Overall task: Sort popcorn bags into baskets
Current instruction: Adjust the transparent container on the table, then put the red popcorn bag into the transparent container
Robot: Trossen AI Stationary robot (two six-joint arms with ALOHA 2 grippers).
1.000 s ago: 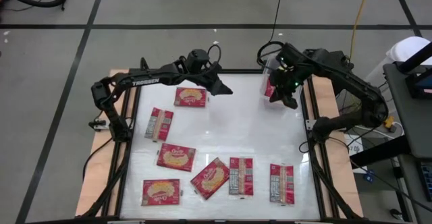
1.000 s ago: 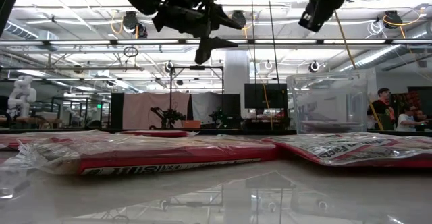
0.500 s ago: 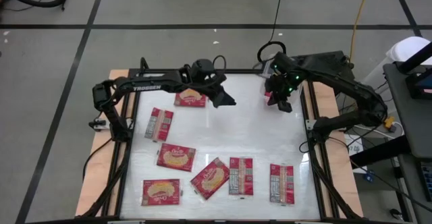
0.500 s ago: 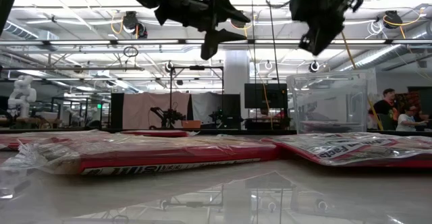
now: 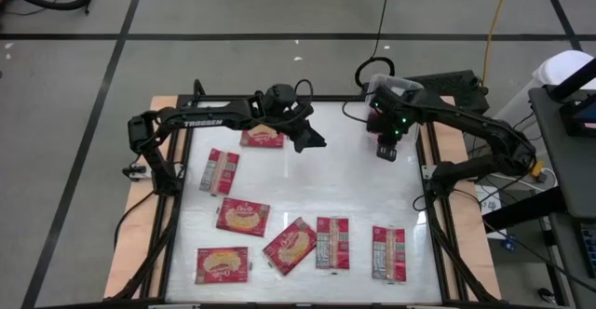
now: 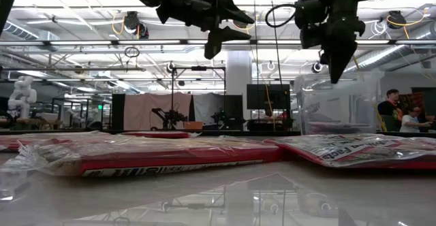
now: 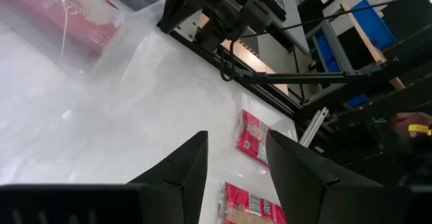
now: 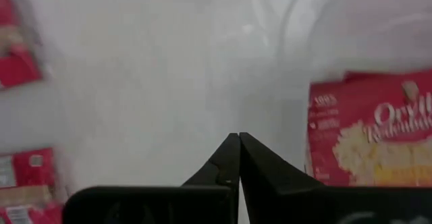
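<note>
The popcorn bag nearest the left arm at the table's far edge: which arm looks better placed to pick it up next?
Probably the left. The left gripper hangs open and empty beside that popcorn bag. The right gripper is shut and empty, over by the clear basket on the far right.

A grey floor (image 5: 74, 160) crossed by dark tape lines (image 5: 112, 67) surrounds the glossy white surface (image 5: 354, 188). At one o'clock a yellow cable (image 5: 500, 6) trails over it. Across the room hang ceiling lights (image 6: 133, 23) and pipes, with a dark screen (image 6: 267, 95) at centre and seated people (image 6: 400, 114) at three o'clock.
</note>
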